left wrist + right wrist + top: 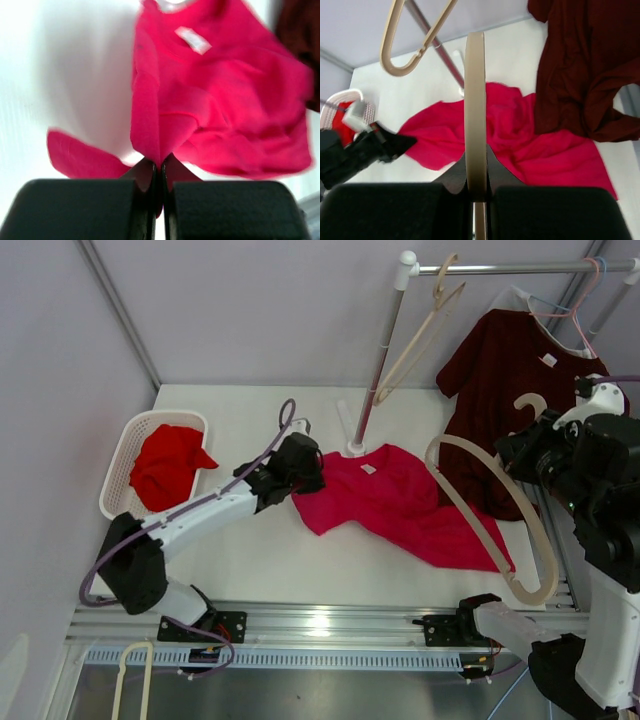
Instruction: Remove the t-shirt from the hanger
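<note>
Apparently the separation is nearly done, so the risks lie in how things get carried off. At far left a basket [118, 480] holds a red garment [168, 465], away from the action.

The left fingers [150, 172] are closed on a thin fold at the left edge of the pink t-shirt [400, 502]. The shirt lies crumpled on the table [260, 560] in the middle, label up. That pinch takes little cloth, so a quick pull toward the basket could let the fold slide out and leave the shirt where it is.

Right of it, the beige hanger [500, 530] arcs above the shirt's right half, clamped edge-on by the closed right fingers [456, 175]. It looks free of the fabric, but I cannot tell whether its near end touches the hem. If it does, lifting could snag the cloth and pull against the left grip. The grip sits on 1 narrow strip of the hanger, so it may pivot or twist in the fingers.

Just behind, to the right, a maroon shirt [500, 390] hangs on the rack [500, 268]. A wide swing of the hanger could catch it and pull it down.
</note>
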Controlling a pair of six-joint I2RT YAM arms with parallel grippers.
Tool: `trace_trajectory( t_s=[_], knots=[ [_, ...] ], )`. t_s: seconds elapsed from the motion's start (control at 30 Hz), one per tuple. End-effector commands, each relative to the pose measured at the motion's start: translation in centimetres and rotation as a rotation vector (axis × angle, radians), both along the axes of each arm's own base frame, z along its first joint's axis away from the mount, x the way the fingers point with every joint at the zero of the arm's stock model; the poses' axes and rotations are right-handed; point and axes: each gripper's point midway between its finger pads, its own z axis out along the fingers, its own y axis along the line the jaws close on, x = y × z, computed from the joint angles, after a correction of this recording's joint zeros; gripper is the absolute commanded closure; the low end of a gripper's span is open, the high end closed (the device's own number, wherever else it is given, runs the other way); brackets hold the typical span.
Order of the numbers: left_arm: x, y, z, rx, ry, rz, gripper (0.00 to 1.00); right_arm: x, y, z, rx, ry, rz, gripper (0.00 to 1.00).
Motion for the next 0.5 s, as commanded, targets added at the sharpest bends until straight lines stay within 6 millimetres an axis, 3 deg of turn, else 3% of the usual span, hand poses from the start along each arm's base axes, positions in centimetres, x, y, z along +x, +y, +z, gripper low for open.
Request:
trace_trajectory(
  t_s=[0.0, 0.07, 0.1, 0.13, 0.17, 0.23, 0.27, 0.3, 0.33, 0.37, 0.43, 0.47],
  knots=[
    [-1.6, -0.2, 7.2, -0.108, -0.143, -0.056, 0.99, 1.3, -1.8, 0.2, -0.054, -0.064, -0.091, 1.0],
    [-3.1, -0.6, 13.8, -0.14, -0.275, -0.113, 0.99, 3.4, -2.2, 1.0, -0.061, -0.137, -0.136, 1.0],
    [-3.5, -0.3, 15.1, -0.136, -0.292, -0.12, 0.99, 4.8, -2.1, -0.3, -0.074, -0.118, -0.148, 1.0],
    [-4.1, 0.1, 16.0, -0.128, -0.287, -0.146, 0.99, 6.0, -2.2, -0.4, -0.073, -0.142, -0.163, 1.0],
    [-3.9, 0.5, 20.8, -0.171, -0.373, -0.158, 0.99, 7.5, -1.7, 1.0, -0.046, -0.215, -0.162, 1.0],
    [-3.4, 1.4, 22.8, -0.164, -0.399, -0.155, 0.99, 9.2, -1.5, 1.3, -0.009, -0.246, -0.178, 1.0],
    [-2.8, 2.5, 27.5, -0.215, -0.478, -0.138, 0.99, 10.5, -1.4, 1.7, 0.016, -0.265, -0.194, 1.0],
    [-1.9, 2.4, 27.9, -0.205, -0.477, -0.135, 0.99, 11.4, -1.0, 2.1, 0.04, -0.283, -0.186, 1.0],
    [-1.5, 2.9, 30.8, -0.228, -0.533, -0.129, 0.99, 12.0, -0.6, 2.5, 0.046, -0.303, -0.172, 1.0],
    [-0.4, 3.8, 31.5, -0.203, -0.558, -0.11, 0.99, 13.4, -0.2, 3.4, 0.048, -0.353, -0.159, 1.0],
    [1.1, 5.1, 36.2, -0.225, -0.66, -0.066, 0.99, 14.7, 0.3, 4.1, -0.012, -0.414, -0.115, 1.0],
    [1.8, 5.6, 37.0, -0.21, -0.682, -0.056, 0.99, 15.3, 0.3, 5.3, -0.015, -0.469, -0.116, 1.0]
  ],
)
